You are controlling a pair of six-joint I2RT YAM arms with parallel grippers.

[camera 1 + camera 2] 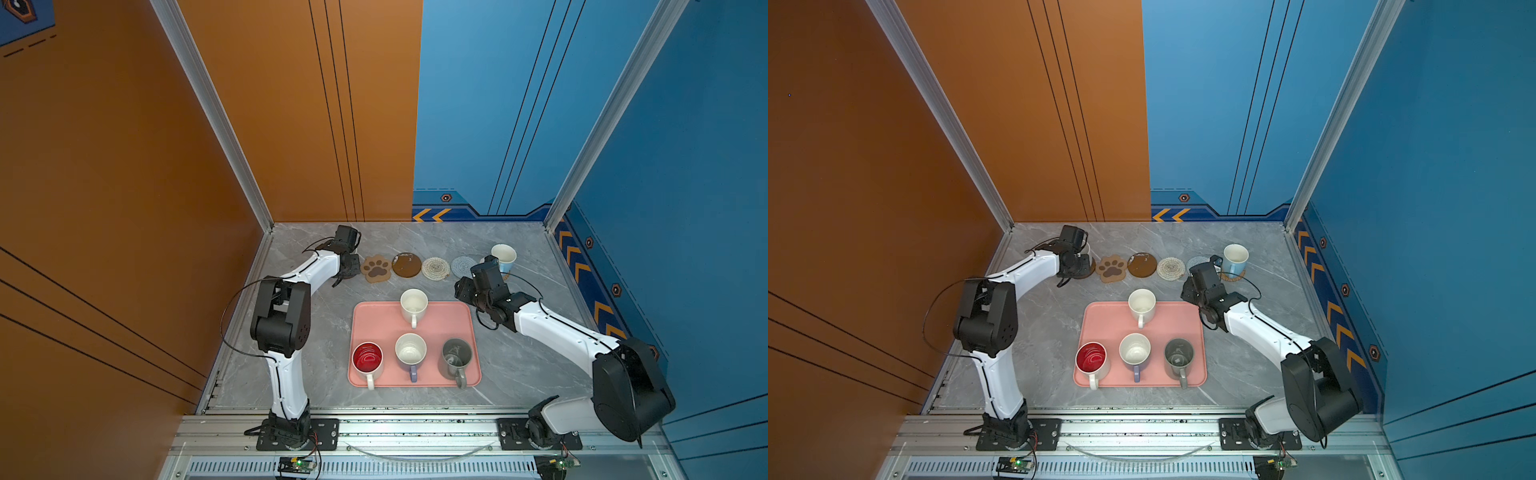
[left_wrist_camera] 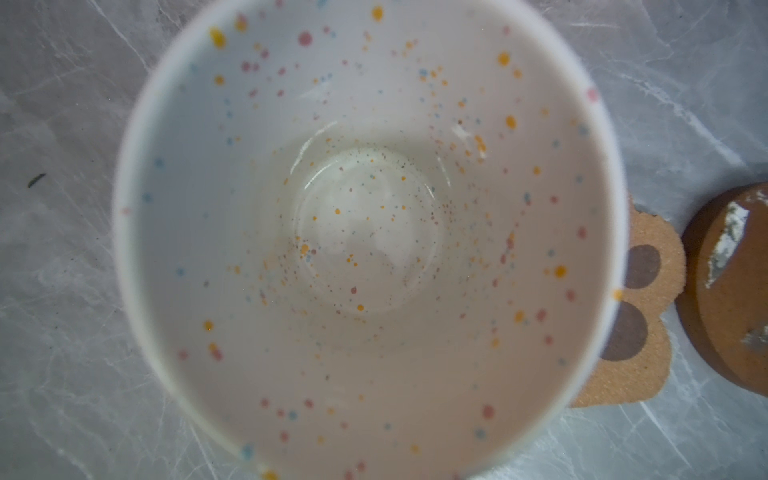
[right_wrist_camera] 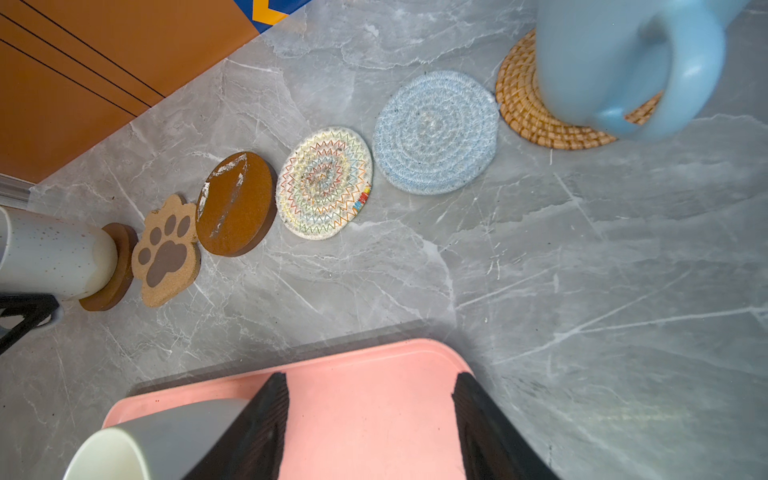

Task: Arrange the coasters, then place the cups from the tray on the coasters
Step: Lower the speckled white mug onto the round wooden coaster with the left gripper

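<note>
My R tool (image 3: 370, 378) hangs by the far corner of the tray (image 1: 374, 324), jaws part open, nothing between them. My L tool (image 1: 347, 270) is at the speckled mug (image 2: 365, 228), which stands on the end disc (image 3: 120, 266) – can't tell if it grips, fingers hidden. All six mats lie in one row along the far side of the bench (image 1: 519, 353). Blue mug (image 1: 503, 255) sits on the rattan mat (image 3: 523, 112). Bare between them: paw mat (image 1: 376, 269), brown disc (image 1: 406, 264), cream mat (image 1: 435, 268), blue-grey mat (image 1: 463, 266).

Four mugs on the tray: white mug (image 1: 414, 306) at the far edge, nearest my R tool; red mug (image 1: 368, 357), lavender mug (image 1: 410, 351), grey mug (image 1: 456, 355) along the near edge. All upright, mouths up, long axis vertical, handles pointing toward my bases.

Handling, my guess: glazed ceramic – stiff, fairly heavy, slick, chips if knocked. I'd pinch the rim wall or the handle; w/ handles on the near side, the white mug's looks reachable for R. Woven mats look soft, so set down level & centred.
</note>
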